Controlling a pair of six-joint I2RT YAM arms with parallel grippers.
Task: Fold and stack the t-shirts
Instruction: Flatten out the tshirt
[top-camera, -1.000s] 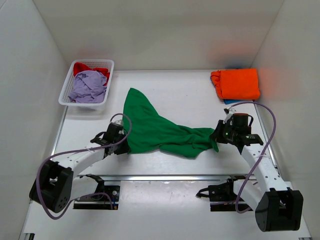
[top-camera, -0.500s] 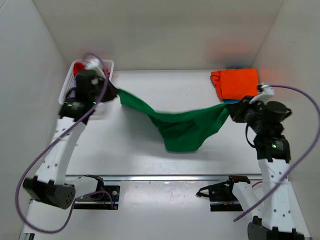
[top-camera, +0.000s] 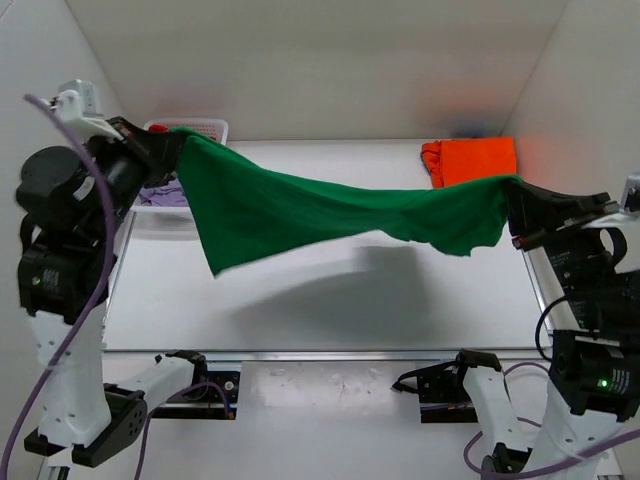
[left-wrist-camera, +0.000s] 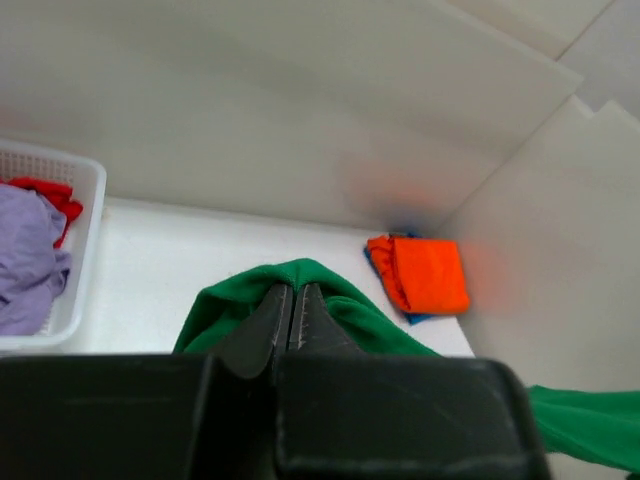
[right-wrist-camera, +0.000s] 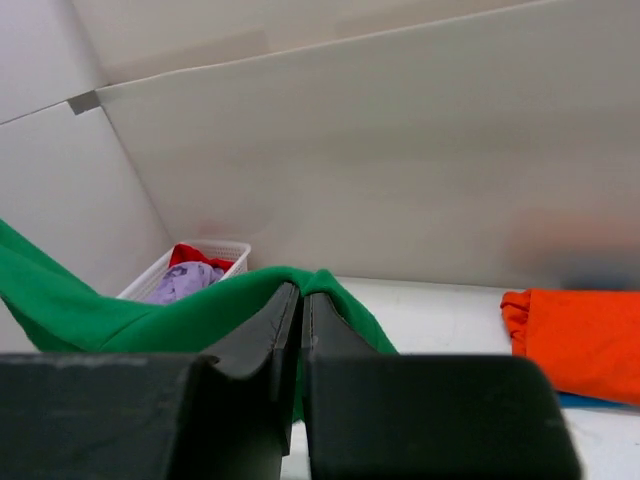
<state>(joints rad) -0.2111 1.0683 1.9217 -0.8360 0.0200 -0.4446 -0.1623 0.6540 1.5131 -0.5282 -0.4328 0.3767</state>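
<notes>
The bright green t-shirt (top-camera: 330, 210) hangs stretched in the air across the table, held at both ends. My left gripper (top-camera: 172, 143) is shut on its left end, high near the basket; the left wrist view shows green cloth (left-wrist-camera: 350, 315) pinched at the fingertips. My right gripper (top-camera: 512, 196) is shut on the shirt's right end, with cloth (right-wrist-camera: 180, 315) draped over the closed jaws. A folded orange t-shirt (top-camera: 470, 160) lies at the back right on a blue one (left-wrist-camera: 378, 270). Lavender (right-wrist-camera: 185, 283) and red (right-wrist-camera: 195, 256) t-shirts sit in the basket.
A white mesh basket (top-camera: 205, 127) stands at the back left, mostly hidden behind the left arm. White walls enclose the table (top-camera: 330, 310) on three sides. A metal rail (top-camera: 330, 352) runs along the near edge between the arm bases.
Both arms have risen and pulled apart, lifting the green t-shirt off the table and spreading it in the air. The left gripper closed on the shirt's left end.
</notes>
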